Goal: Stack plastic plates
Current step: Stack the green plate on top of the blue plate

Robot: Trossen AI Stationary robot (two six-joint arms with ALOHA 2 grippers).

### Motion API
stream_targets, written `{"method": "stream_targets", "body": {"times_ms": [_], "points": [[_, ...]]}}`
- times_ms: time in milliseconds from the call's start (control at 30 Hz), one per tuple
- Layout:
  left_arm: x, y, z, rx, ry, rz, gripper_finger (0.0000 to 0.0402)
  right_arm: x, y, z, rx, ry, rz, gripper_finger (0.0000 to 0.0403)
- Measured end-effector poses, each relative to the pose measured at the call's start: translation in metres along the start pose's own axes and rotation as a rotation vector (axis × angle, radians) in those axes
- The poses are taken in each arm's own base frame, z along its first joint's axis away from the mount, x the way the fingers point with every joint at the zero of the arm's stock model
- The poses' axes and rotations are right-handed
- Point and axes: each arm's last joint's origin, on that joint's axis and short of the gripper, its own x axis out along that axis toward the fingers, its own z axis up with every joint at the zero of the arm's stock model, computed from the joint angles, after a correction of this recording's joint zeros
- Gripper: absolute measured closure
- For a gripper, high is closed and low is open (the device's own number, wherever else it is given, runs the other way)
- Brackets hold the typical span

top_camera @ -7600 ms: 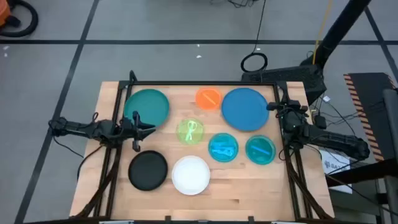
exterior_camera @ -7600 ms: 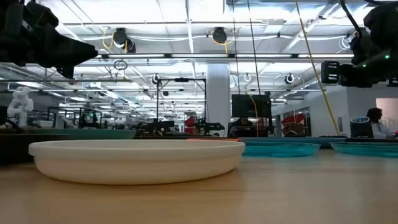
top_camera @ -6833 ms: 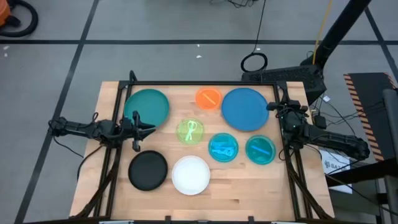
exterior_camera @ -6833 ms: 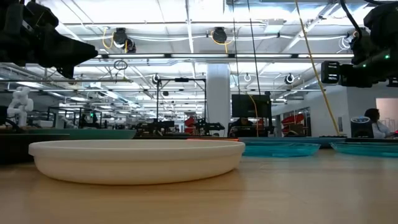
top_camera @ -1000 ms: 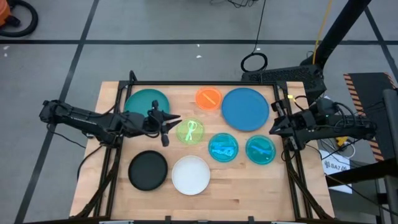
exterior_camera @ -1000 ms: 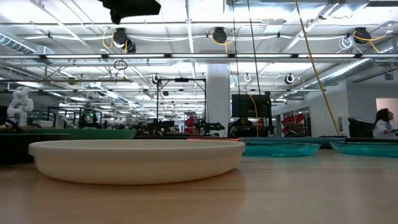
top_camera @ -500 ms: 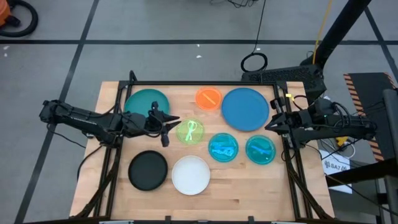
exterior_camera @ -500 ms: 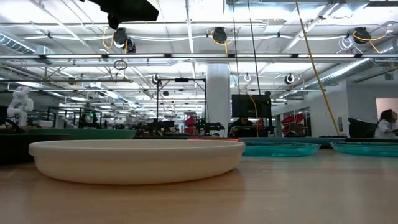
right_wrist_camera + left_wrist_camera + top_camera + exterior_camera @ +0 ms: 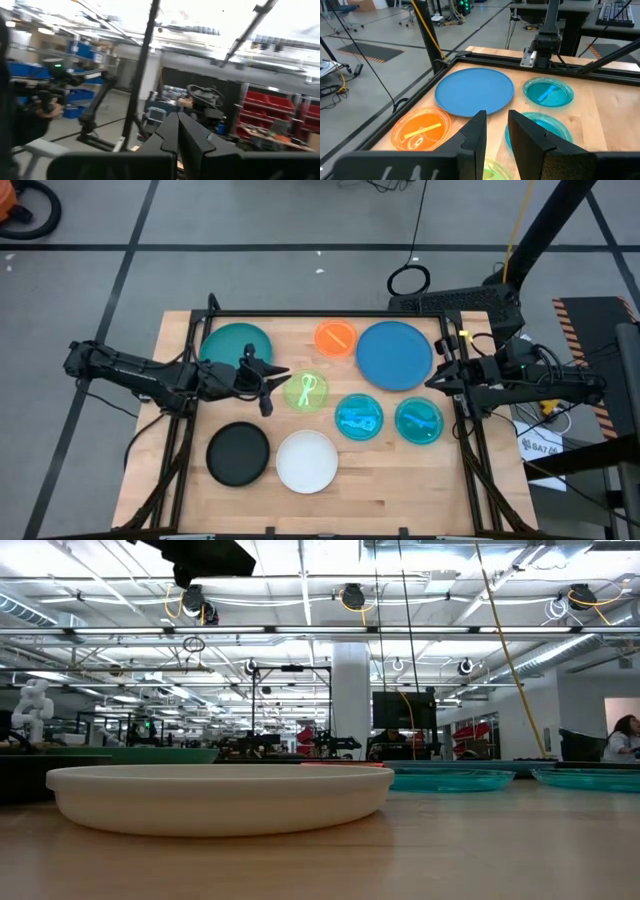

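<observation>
Eight plates lie flat on the wooden table: dark teal (image 9: 225, 340), orange (image 9: 335, 338), blue (image 9: 394, 355), lime green (image 9: 306, 392), two cyan (image 9: 358, 418) (image 9: 419, 421), black (image 9: 238, 454) and white (image 9: 307, 461). My left gripper (image 9: 283, 377) hovers between the teal and lime green plates, its fingers narrowly open (image 9: 496, 116). Beyond them the left wrist view shows the blue plate (image 9: 474, 91), the orange plate (image 9: 420, 129) and a cyan plate (image 9: 548, 93). My right gripper (image 9: 430, 383) is shut (image 9: 177, 117) at the blue plate's right rim, raised off the table.
A black metal frame (image 9: 320, 314) runs along the table's far edge and down both sides. The white plate (image 9: 220, 797) fills the near foreground of the low view. Bare wood lies near the front edge (image 9: 400, 480). A person stands far off in the room (image 9: 625, 735).
My left arm has come up, showing smaller at the top of the low view. My right gripper has edged slightly toward the blue plate. No plate has moved.
</observation>
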Motion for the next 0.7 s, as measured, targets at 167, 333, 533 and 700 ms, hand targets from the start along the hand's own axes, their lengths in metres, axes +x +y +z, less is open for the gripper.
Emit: {"method": "stream_targets", "body": {"times_ms": [167, 333, 533, 700], "points": [[0.000, 0.000, 0.000, 0.000, -0.001, 0.000, 0.0314, 0.002, -0.006, -0.006, 0.010, 0.066, -0.179, 0.0401], [0.000, 0.000, 0.000, 0.006, -0.001, 0.000, 0.0314, 0.009, -0.013, -0.015, 0.010, 0.139, -0.375, 0.0401], [0.000, 0.000, 0.000, -0.008, -0.001, 0.000, 0.0314, 0.015, -0.021, -0.025, -0.009, 0.211, -0.609, 0.0401], [0.017, -0.003, -0.014, -0.020, 0.088, 0.008, 0.0314, 0.014, -0.023, -0.025, -0.032, 0.224, -0.688, 0.0401]]}}
